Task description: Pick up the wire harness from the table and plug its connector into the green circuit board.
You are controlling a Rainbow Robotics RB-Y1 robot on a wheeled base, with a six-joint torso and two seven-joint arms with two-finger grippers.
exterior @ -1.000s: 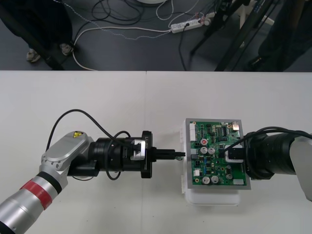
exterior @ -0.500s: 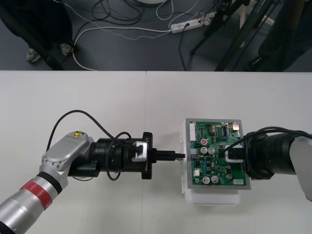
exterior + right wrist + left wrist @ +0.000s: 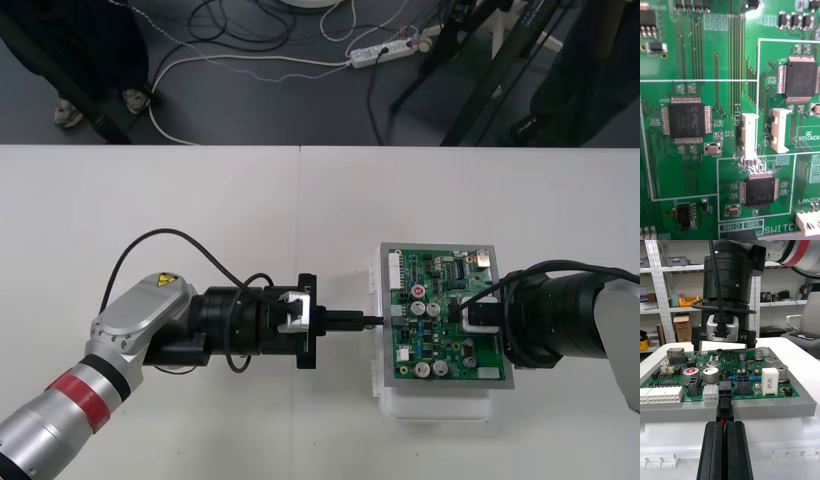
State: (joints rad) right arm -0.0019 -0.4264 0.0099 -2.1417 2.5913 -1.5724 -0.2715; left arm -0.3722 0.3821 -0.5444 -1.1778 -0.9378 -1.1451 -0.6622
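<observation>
Pushing the plug (image 3: pixel 724 409), pinched tight in your left gripper (image 3: pixel 348 322), straight into the board (image 3: pixel 440 345) under your right gripper (image 3: pixel 478 316), you avoid jamming it half-seated.

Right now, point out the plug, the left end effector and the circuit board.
plug (image 3: pixel 724 408): left wrist view, black body.
left end effector (image 3: pixel 360 322): front view, between fingertips.
circuit board (image 3: pixel 425 350): front view, green surface.

Plain light table (image 3: pixel 200 190); beyond its far edge, dark floor (image 3: pixel 280 110) with cables (image 3: pixel 240 40) and a white power strip (image 3: pixel 392 47).
</observation>
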